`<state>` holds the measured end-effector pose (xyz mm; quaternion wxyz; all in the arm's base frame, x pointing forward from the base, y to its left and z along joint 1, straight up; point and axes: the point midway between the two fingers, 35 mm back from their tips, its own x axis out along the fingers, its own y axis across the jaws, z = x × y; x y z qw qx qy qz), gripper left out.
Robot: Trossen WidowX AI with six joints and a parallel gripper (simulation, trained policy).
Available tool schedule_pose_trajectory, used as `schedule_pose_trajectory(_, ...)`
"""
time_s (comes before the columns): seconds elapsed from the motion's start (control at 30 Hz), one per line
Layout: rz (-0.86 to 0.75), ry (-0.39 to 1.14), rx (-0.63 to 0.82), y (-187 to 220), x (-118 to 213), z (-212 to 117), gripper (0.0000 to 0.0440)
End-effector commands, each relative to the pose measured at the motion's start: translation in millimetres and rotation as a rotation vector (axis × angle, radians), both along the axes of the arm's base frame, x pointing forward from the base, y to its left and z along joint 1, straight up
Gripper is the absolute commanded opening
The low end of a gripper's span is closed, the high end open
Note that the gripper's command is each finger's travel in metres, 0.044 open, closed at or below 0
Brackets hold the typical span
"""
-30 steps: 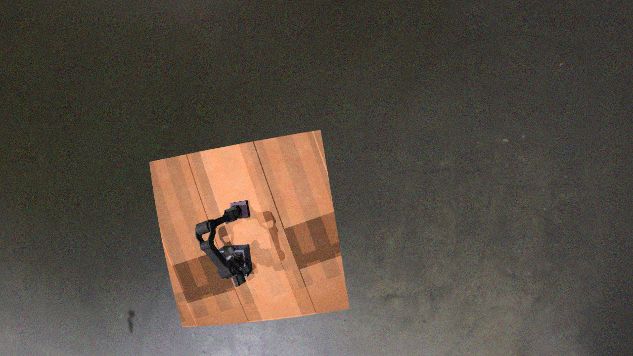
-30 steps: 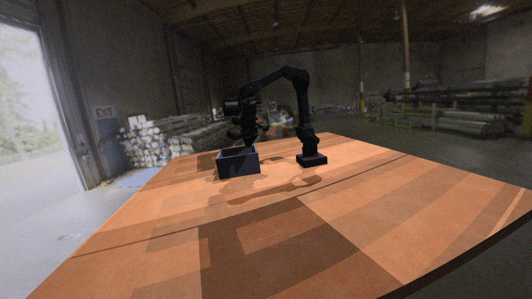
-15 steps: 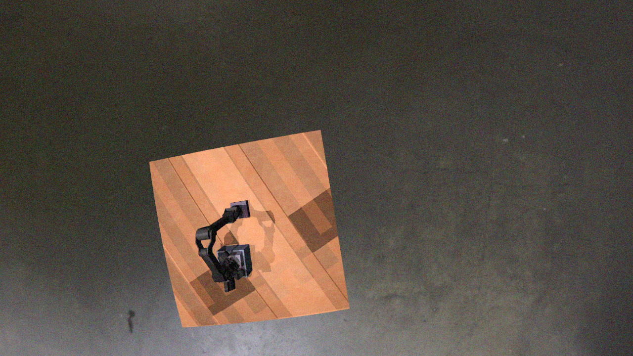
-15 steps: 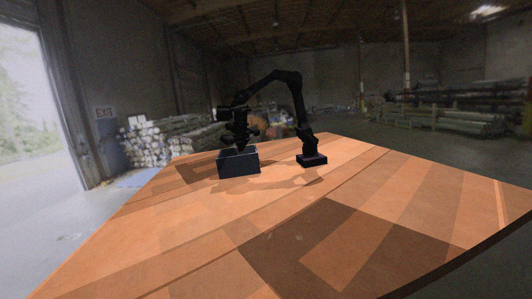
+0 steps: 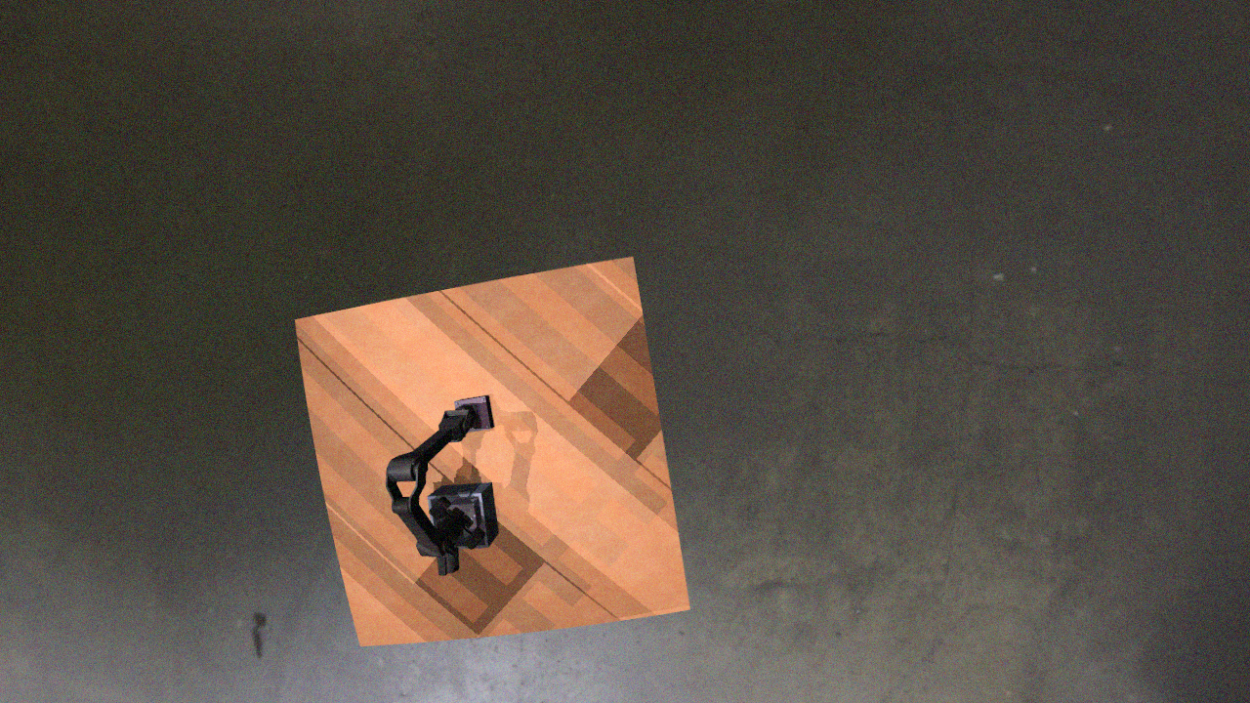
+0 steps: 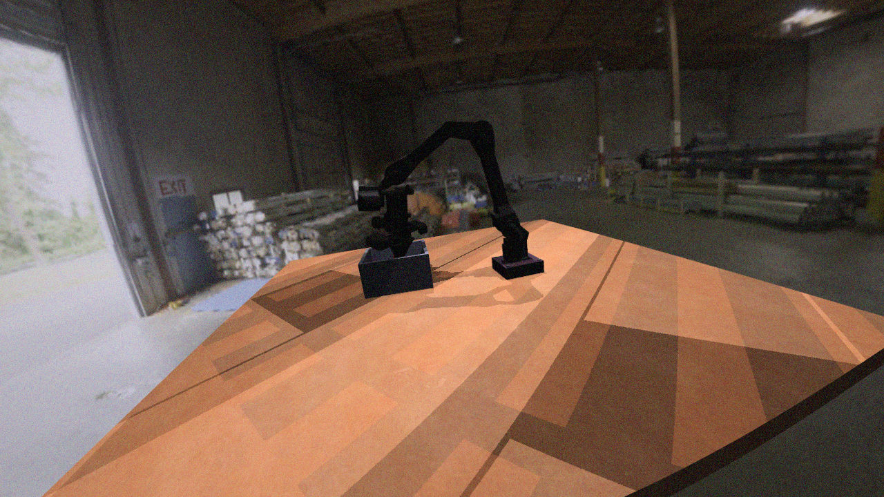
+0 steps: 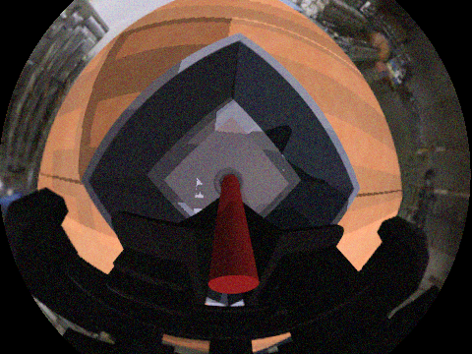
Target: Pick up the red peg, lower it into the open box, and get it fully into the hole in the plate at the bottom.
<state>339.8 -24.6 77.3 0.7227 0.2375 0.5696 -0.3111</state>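
While my claw (image 5: 458, 524) (image 6: 400, 252) (image 7: 228, 202) clamps the red peg (image 7: 233, 241), box walls (image 5: 491, 516) (image 6: 396, 275) (image 7: 290, 108) surround its lower end, toward the tabletop's (image 5: 603, 524) (image 6: 371, 402) (image 7: 344, 118) lower-left corner from above.

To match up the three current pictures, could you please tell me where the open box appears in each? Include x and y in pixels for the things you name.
Top: the open box (image 5: 494, 516) (image 6: 396, 276) (image 7: 295, 88), left of centre in the lower half, partly under the arm.
Exterior: just left of centre.
Wrist: around the middle, its rim wide.
Shared landmark: the wooden tabletop (image 5: 567, 524) (image 6: 432, 346) (image 7: 364, 143).
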Motion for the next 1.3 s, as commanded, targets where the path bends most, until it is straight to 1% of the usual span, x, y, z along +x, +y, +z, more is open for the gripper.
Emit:
schedule_pose_trajectory(0.0, 0.021, 0.023, 0.014, -1, -1, -7, 0.0047)
schedule_pose_trajectory(0.1, 0.020, 0.034, 0.029, -3, 1, -11, 0.0107)
schedule_pose_trajectory(0.17, 0.017, 0.036, 0.042, -5, 5, -9, 0.0123)
schedule_pose_trajectory(0.23, 0.020, 0.029, 0.044, -8, 11, -5, 0.0162)
schedule_pose_trajectory(0.57, 0.035, -0.005, 0.099, -13, 45, 17, 0.0421)
schedule_pose_trajectory(0.6, 0.038, -0.008, 0.107, -13, 48, 19, 0.0440)
schedule_pose_trajectory(0.93, 0.082, -0.029, 0.172, -5, 77, 41, 0.0440)
schedule_pose_trajectory(1.27, 0.122, -0.093, 0.218, 12, 106, 64, 0.0440)
